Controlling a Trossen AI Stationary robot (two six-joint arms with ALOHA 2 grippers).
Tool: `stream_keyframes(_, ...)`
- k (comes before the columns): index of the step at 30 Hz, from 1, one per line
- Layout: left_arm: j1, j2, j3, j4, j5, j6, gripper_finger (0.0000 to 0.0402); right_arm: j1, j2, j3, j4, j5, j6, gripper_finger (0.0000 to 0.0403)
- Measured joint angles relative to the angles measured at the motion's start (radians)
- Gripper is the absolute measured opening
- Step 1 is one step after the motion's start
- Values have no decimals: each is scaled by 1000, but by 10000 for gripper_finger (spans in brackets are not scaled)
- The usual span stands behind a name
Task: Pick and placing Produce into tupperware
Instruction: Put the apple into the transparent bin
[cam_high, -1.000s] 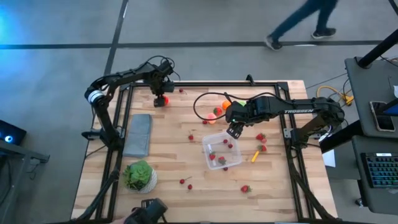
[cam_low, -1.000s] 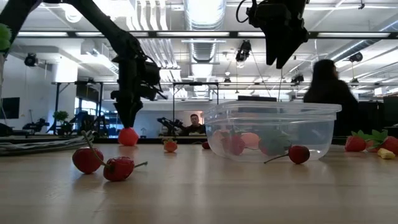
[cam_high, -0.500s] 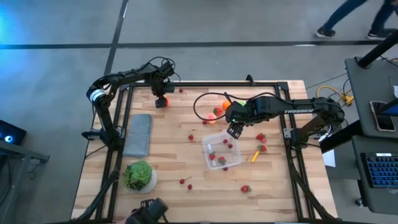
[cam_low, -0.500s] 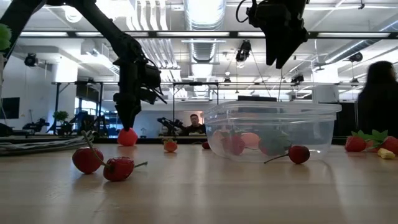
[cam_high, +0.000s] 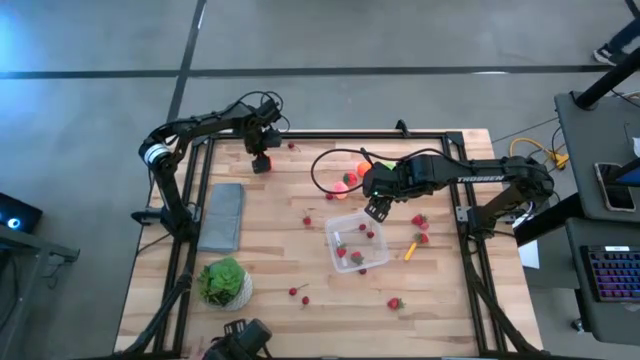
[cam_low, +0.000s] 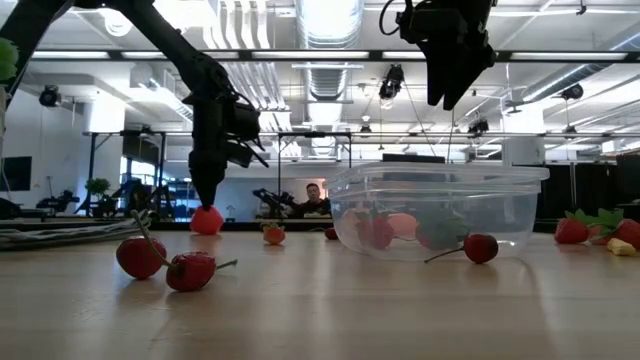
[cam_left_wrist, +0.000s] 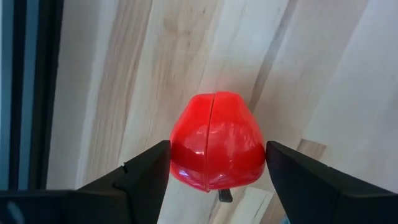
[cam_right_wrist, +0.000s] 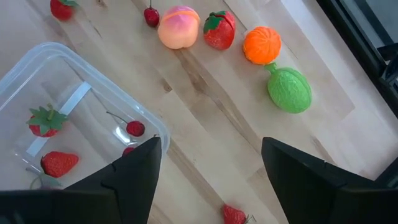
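At the table's far left corner, the left gripper (cam_left_wrist: 214, 177) straddles a red toy fruit (cam_left_wrist: 216, 147), fingers apart on either side, not yet clamped. The tupperware (cam_high: 357, 241) sits well apart, under the right gripper (cam_high: 376, 210), which hovers open and empty.

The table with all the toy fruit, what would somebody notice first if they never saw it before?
Probably the left gripper at the table's far left corner, its open fingers on either side of a shiny red toy fruit resting on the wood. Next, the clear tupperware near the middle, with a few red pieces inside and the right gripper hanging open above its edge. A leafy green head sits near the front left corner.
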Motion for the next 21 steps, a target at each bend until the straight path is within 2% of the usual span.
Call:
stream_keyframes(12, -1, 20, -36, 5, -3, -55, 302, 0, 0, 0, 0, 0, 0, 266)
stream_keyframes(21, -1, 19, -74, 23, -3, -81, 306, -4, 0, 0, 0, 0, -2, 267)
